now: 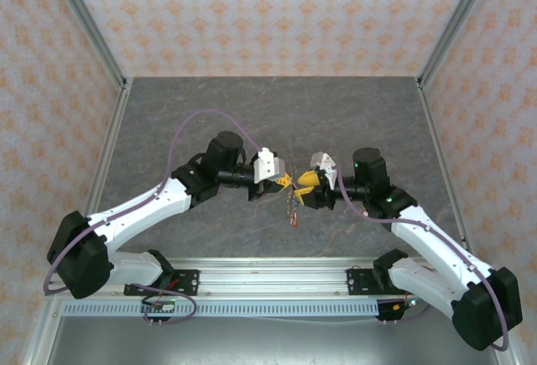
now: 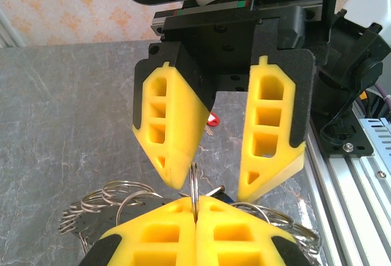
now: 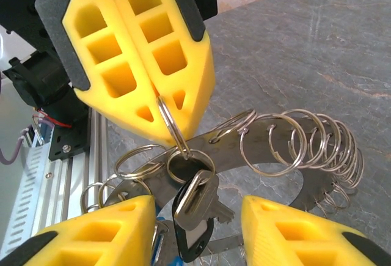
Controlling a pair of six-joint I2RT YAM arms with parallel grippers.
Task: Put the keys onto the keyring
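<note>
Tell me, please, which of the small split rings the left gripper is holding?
The upright split ring pinched in the left gripper's shut jaws, above the black-headed key; the others sit loose along the large keyring.

Two claws (image 1: 284, 182) (image 1: 308, 180) — one keyring (image 3: 314, 188)

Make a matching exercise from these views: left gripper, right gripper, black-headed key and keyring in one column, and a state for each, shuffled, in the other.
Column one:
1. left gripper
2. right gripper
3. black-headed key
4. keyring

Column two:
A. fingers apart
B. strung with many small split rings
C. shut on a small split ring
D. hanging from a small ring

Pairs: 1-C, 2-A, 3-D, 4-B.
</note>
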